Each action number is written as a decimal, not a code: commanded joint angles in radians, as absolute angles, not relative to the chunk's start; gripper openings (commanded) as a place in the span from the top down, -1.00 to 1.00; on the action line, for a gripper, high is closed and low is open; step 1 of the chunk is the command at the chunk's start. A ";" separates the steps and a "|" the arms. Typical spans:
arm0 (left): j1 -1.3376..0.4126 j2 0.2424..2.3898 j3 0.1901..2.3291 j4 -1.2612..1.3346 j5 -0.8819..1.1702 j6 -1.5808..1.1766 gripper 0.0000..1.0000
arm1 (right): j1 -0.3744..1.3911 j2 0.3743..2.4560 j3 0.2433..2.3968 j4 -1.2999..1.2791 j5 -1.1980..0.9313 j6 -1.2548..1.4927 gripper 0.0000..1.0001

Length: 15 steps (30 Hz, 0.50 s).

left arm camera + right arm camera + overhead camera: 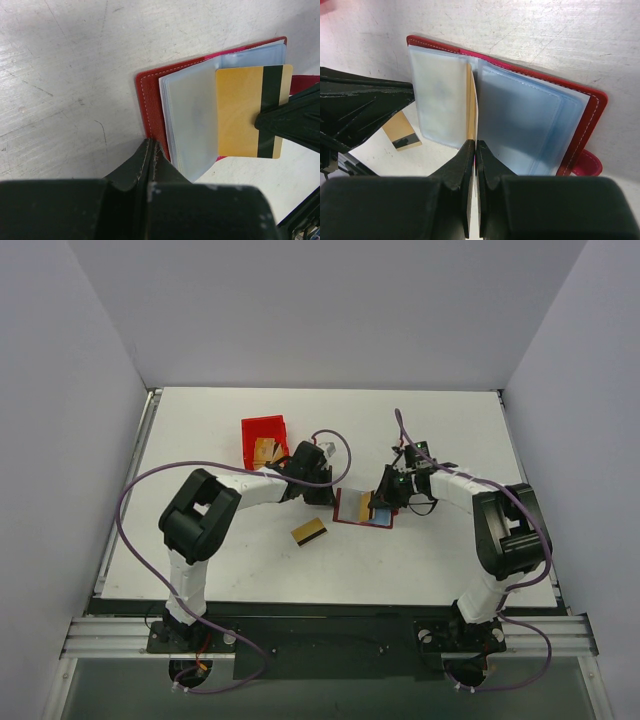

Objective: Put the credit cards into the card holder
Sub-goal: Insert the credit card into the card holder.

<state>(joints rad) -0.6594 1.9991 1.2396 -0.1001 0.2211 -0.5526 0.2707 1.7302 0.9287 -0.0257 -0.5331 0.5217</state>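
The card holder [360,510] lies open on the table, red cover [149,95] down and clear sleeves [520,120] fanned up. My right gripper [476,145] is shut on a gold credit card [469,100] standing on edge between the sleeves. In the left wrist view that card [240,112] shows its dark stripe, with the right gripper [295,120] on its stripe end. My left gripper [152,144] is shut, its tips resting at the edge of the cover. A second credit card [308,531] lies flat on the table left of the holder, also in view as the loose card [402,134].
A bright red open-topped bin [263,428] stands behind the left arm with a tan card [266,450] in it. The holder's snap tab [585,165] sticks out at its right side. Both grippers [335,495] [385,500] crowd the holder from either side.
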 commanded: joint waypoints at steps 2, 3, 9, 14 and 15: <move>-0.661 2.020 1.282 -0.124 0.238 -0.532 1.00 | 0.267 1.747 0.896 0.020 -0.551 0.502 1.00; -0.663 2.020 1.282 -0.124 0.239 -0.534 1.00 | 0.267 1.747 0.891 0.032 -0.560 0.502 1.00; -0.663 2.022 1.284 -0.126 0.239 -0.532 1.00 | 0.262 1.744 0.871 0.093 -0.610 0.508 1.00; -0.663 2.025 1.285 -0.127 0.239 -0.532 1.00 | 0.253 1.747 0.856 0.146 -0.669 0.523 1.00; -0.663 2.026 1.287 -0.129 0.242 -0.531 1.00 | 0.250 1.750 0.853 0.158 -0.675 0.528 1.00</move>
